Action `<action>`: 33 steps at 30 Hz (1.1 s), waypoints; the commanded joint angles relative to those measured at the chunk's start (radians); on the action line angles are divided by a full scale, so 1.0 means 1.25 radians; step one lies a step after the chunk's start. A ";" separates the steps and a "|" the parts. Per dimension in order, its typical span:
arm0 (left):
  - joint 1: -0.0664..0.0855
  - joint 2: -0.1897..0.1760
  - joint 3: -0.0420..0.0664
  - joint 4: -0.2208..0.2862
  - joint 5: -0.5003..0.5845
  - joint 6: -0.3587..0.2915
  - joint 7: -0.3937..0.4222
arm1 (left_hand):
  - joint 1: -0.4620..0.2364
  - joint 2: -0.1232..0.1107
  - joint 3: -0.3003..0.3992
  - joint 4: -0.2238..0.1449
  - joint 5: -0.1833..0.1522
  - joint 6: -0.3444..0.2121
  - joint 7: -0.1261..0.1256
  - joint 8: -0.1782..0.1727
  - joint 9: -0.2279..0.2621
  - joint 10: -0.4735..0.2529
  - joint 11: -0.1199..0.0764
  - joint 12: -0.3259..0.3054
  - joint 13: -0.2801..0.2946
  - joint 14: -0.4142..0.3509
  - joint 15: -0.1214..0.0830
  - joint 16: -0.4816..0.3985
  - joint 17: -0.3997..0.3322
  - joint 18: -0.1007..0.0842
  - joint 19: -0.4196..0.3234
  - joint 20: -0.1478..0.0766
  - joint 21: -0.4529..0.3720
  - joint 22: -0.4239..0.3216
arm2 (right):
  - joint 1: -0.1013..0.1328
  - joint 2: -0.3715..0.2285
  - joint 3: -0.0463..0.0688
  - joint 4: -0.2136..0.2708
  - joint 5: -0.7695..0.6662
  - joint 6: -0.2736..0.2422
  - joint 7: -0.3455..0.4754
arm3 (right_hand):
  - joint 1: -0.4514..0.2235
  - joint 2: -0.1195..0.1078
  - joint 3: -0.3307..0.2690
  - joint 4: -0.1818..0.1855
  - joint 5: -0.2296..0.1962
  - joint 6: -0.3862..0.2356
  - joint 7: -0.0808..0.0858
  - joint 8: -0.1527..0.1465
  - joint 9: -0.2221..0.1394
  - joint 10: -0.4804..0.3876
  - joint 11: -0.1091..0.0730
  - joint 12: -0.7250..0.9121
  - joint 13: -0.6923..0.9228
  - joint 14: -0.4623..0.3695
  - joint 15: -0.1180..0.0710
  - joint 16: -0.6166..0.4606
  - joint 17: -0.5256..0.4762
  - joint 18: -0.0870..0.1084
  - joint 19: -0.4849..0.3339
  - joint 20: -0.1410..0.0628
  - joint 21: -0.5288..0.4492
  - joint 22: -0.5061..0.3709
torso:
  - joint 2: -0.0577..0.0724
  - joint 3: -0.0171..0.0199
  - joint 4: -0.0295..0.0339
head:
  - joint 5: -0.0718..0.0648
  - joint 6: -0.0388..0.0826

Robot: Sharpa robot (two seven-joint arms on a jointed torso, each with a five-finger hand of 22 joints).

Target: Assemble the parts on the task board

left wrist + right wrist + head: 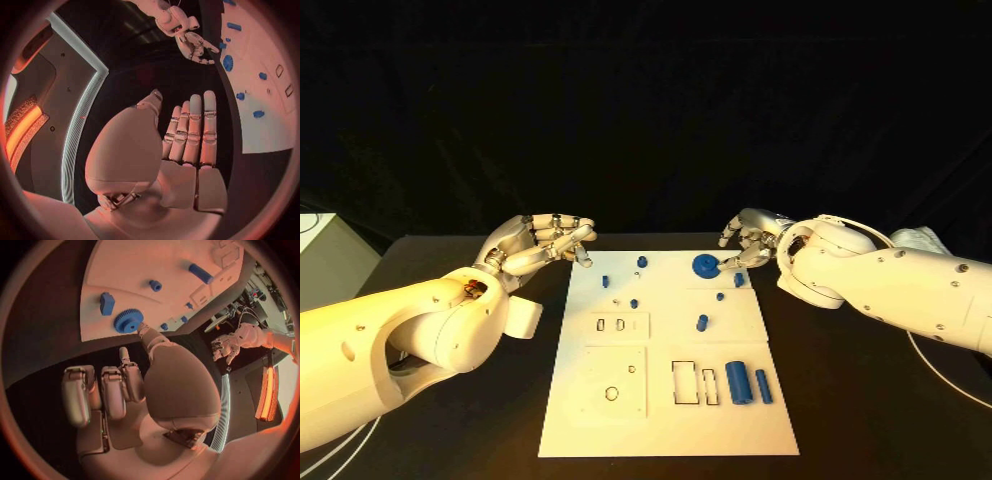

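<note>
The white task board (668,420) lies in the middle of the black table. A blue gear (705,265) sits near its far edge, with small blue parts (702,322) scattered behind the middle. Two blue cylinders (737,384) lie at the board's right side. My right hand (750,240) hovers at the far right corner; one fingertip is above the gear (128,321), and the other fingers (103,390) are curled in, holding nothing. My left hand (545,242) hangs off the board's far left corner, its fingers (190,130) straight, side by side, with nothing in them.
Rectangular slots (689,382) and a raised square plate (615,380) take up the board's near half. A white box (322,250) stands at the table's left edge. A cable (942,365) loops on the table at the right.
</note>
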 commanded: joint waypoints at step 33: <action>0.001 0.004 0.001 0.002 0.003 0.016 0.000 | 0.000 0.004 0.005 -0.001 -0.004 0.008 -0.001 -0.005 0.002 -0.002 -0.004 -0.004 0.001 -0.005 -0.001 0.003 0.001 0.008 -0.007 0.000 0.007 0.003 | -0.032 0.089 -0.004 -0.092 0.024 -0.008 -0.025 | 0.019 0.039 0.021 0.048 0.032 0.015 0.004 0.033 0.000 0.064 0.007 0.098 0.185 0.083 0.012 0.014 0.210 -0.023 0.085 0.013 0.034 0.210 | 0.003 0.0015 0.0014 | 0.005 -0.013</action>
